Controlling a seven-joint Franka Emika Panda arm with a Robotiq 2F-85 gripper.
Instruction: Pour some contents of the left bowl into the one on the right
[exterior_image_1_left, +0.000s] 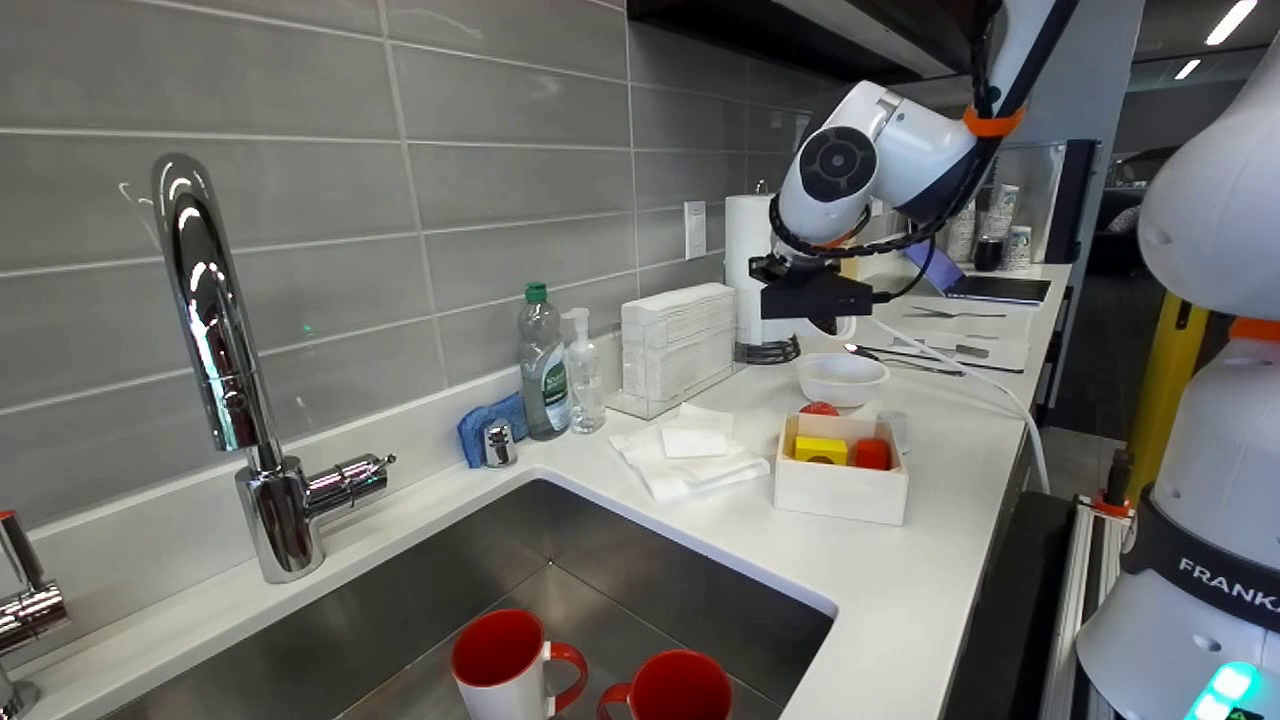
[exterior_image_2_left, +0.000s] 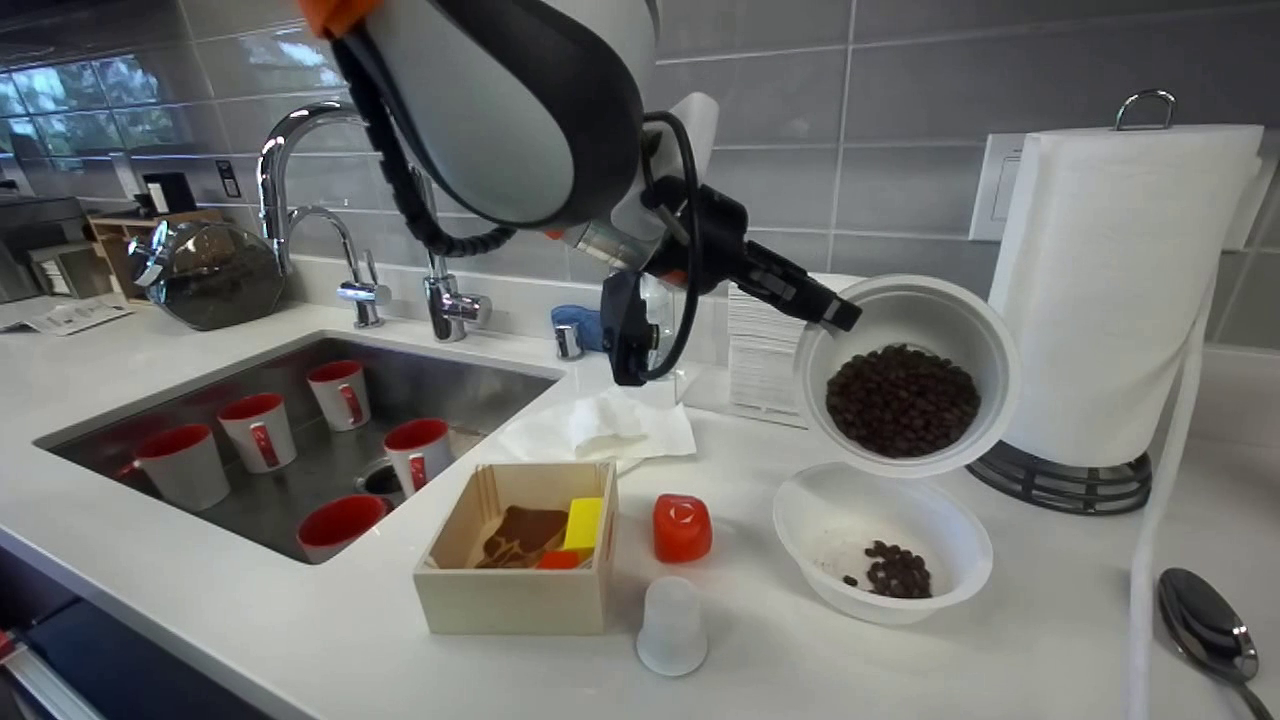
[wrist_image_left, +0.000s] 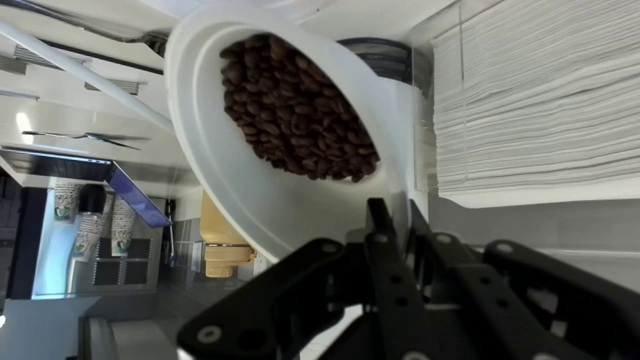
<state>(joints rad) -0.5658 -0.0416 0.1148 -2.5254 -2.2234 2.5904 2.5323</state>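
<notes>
The upper bowl (exterior_image_2_left: 925, 315) is white, round and tilted, with dark brown beans (exterior_image_2_left: 903, 402) pooled toward its lower side; the jaws are clamped on its rim, holding it above the lower bowl (exterior_image_2_left: 838, 528). The lower bowl stands upright on the counter (exterior_image_2_left: 780, 670) and contains a small cluster of beans (exterior_image_2_left: 900, 575). The wooden box (exterior_image_2_left: 515, 603) contains a yellow block (exterior_image_2_left: 583, 524) and a red block (exterior_image_2_left: 558, 560).

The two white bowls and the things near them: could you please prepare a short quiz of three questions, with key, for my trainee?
1. Choose: what does the gripper hold? A) a mug B) the tilted bowl C) a spoon
2. True or false: the tilted bowl contains more coffee beans than the lower bowl.
3. Fill in: the yellow block is inside the .... box.
Key: 1 B; 2 true; 3 wooden.
</notes>
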